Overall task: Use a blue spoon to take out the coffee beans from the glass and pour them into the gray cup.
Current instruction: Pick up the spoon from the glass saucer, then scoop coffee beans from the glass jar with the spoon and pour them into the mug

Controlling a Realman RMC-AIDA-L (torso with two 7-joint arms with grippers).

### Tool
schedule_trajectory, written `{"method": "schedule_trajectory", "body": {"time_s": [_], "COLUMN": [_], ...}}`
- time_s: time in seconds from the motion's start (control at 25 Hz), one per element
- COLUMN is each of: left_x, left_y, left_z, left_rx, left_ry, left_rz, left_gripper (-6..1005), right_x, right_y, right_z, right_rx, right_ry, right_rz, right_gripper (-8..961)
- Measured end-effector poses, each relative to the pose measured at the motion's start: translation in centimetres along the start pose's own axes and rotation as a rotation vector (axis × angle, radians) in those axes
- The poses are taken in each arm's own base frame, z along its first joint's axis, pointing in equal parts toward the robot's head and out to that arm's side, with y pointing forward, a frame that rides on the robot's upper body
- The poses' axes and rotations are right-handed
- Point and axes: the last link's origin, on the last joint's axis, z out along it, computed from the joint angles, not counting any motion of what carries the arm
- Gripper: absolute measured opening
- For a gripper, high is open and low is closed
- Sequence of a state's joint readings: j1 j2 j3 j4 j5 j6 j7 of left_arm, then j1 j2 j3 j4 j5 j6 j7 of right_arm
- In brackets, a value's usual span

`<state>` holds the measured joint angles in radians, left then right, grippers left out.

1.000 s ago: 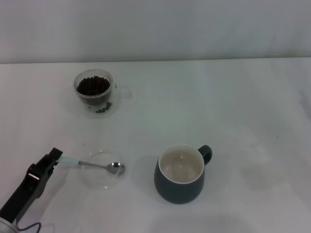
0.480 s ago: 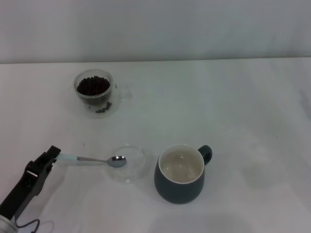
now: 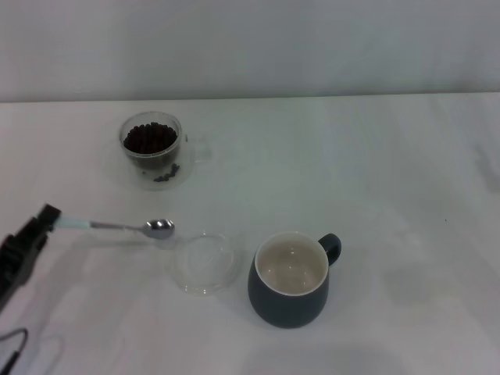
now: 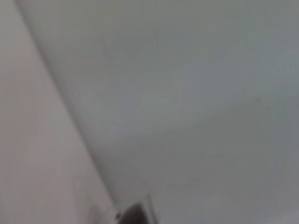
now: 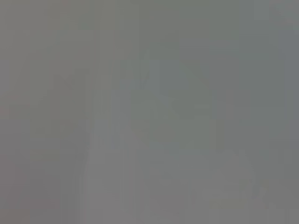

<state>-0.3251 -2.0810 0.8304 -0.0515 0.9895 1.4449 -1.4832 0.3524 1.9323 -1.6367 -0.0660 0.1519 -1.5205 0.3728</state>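
In the head view the left gripper (image 3: 48, 216) reaches in from the left edge, mid-height, its arm cut off by the frame. It is clamped on the pale handle tip of the spoon (image 3: 125, 227), which lies level, its bowl pointing right and looking empty. The glass (image 3: 151, 148) with beans (image 3: 149, 138) stands upper left; the cup (image 3: 291, 279) sits lower centre, a clear dish (image 3: 205, 262) just beside it. The right arm is unseen; both wrist views are too blurred to read.

All I've got is a plain white table (image 3: 391, 172) running edge to edge, with a pale gray wall (image 3: 250, 47) behind its far edge. Soft, even light.
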Motion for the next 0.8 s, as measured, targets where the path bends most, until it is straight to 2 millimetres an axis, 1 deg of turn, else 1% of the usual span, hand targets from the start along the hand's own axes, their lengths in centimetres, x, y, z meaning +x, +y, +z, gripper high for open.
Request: {"method": "schedule_trajectory", "body": {"time_s": [0.08,0.16,0.2,0.24,0.28,0.48,0.56,0.8], "left_x": [1.0,1.3,2.0,3.2,3.5,6.2,7.6,10.5], "left_y": [0.3,0.4,0.7,1.3,1.5,2.8,3.3,4.1], "left_z": [0.3,0.4,0.7,1.3,1.4,2.5,2.9,4.3], "left_rx": [-0.023,-0.031,-0.046,-0.080,-0.087,-0.139,-0.154,-0.153], "left_ry": [0.005,0.005,0.002,-0.005,-0.005,-0.013,-0.016,-0.071], "left_rz": [0.024,0.031,0.047,0.085,0.094,0.168,0.192,0.273], "left_gripper": [136,136,136,136,136,136,136,136], "right_x": [0.0,0.1,0.1,0.2,0.3,0.4,0.5,0.3], "right_y": [0.1,0.2,0.3,0.4,0.5,1.1,1.4,2.3], "right_z": [0.0,-0.2,-0.3,-0.3,-0.4,-0.5,-0.5,-0.3], "right_rx": [-0.001,-0.001,0.000,0.002,0.002,-0.002,-0.012,-0.053], "right_ry": [-0.002,-0.001,0.000,0.002,0.002,0.000,0.001,-0.018], "right_rz": [0.002,0.005,0.005,0.003,0.000,-0.003,-0.001,0.006], "right_gripper": [575,575,575,574,574,574,575,575]}}
